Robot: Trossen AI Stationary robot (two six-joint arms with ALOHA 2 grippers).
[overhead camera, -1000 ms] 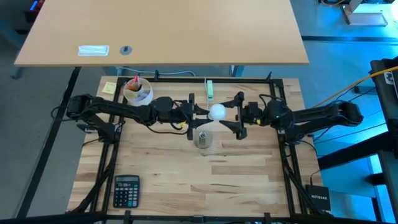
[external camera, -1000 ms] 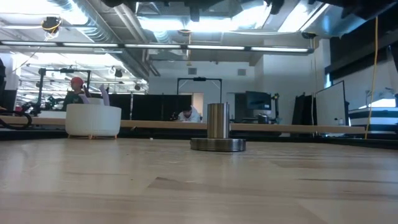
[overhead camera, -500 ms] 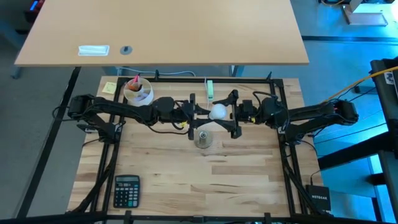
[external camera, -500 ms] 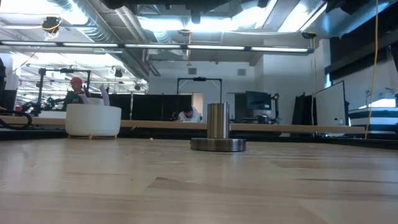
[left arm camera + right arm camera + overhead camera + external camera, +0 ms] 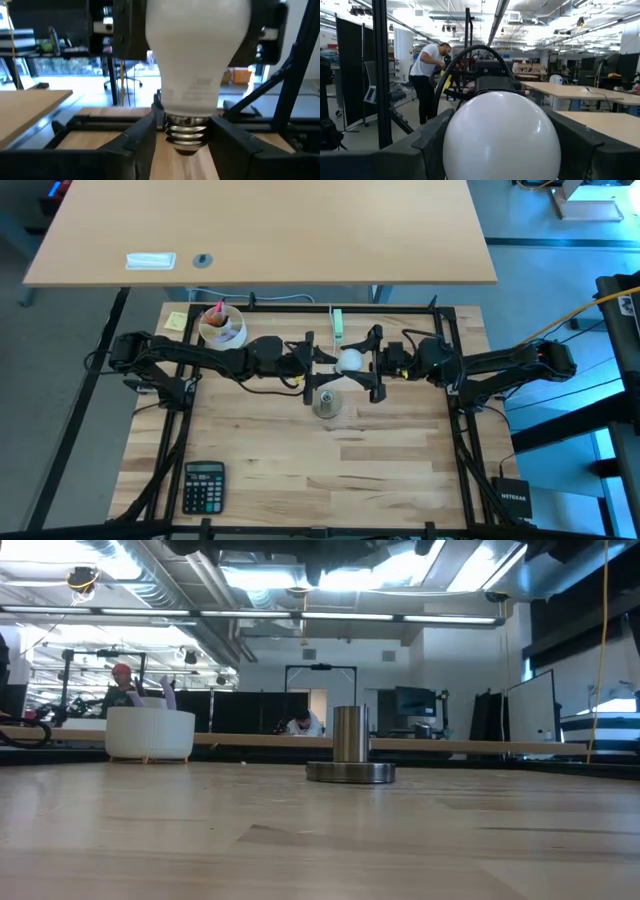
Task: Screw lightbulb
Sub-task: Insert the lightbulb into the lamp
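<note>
right hand has advanced leftward since a second ago, its fingers now flanking the head of the lightbulb; whether they press it cannot be told. left hand: fingers beside the screw base, grip cannot be told. lightbulb: in the air between both hands, above the tabletop. socket: upright on its base just beside, nearer the front edge. cup, calculator: well apart.

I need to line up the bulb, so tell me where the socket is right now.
In the high view the socket stands on the table just in front of centre, nearer the front edge and a little left of the lightbulb held up between the left gripper and right gripper.
</note>
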